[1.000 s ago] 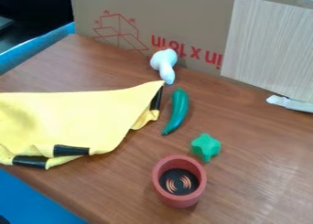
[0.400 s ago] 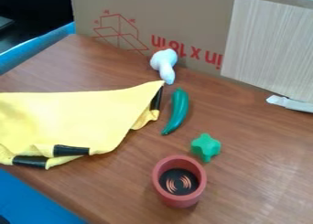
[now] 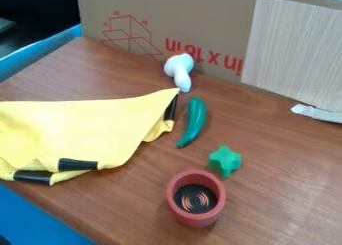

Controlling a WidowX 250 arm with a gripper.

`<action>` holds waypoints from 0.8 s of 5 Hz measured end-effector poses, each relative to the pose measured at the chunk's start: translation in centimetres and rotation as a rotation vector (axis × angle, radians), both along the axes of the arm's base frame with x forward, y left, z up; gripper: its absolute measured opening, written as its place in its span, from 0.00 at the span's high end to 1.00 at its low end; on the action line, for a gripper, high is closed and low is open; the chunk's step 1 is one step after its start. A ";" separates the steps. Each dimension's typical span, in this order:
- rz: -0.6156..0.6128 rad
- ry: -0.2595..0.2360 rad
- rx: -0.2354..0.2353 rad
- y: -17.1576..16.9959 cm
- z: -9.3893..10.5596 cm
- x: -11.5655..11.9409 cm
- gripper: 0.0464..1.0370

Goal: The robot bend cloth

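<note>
Basically yellow cloth (image 3: 80,129), long axis L-R, pointed corner twd upper R

diffuse light, soft shadows, pale sheen lower right

Upside-down red print (image 3: 204,56) on cardboard (image 3: 214,19): "in x 18in"; tiny marks around red line drawing (image 3: 130,36) unreadable.

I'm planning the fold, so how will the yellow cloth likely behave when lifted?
The yellow cloth will probably hang limp, given its soft folds. Its black strips may bend less, since they look smooth and straight.
</note>
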State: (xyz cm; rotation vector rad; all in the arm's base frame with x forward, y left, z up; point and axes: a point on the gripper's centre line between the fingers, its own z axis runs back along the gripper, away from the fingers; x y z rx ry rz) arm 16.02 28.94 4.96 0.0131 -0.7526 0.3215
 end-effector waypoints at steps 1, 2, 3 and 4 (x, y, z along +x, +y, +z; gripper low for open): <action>0.016 -0.033 -0.032 -0.4 -0.8 0.3 0.04; 0.042 -0.059 -0.066 -0.9 -1.5 0.5 0.04; 0.077 -0.060 -0.071 -1.2 -2.2 0.7 0.04; 0.098 -0.041 -0.083 -1.3 -2.8 1.3 0.04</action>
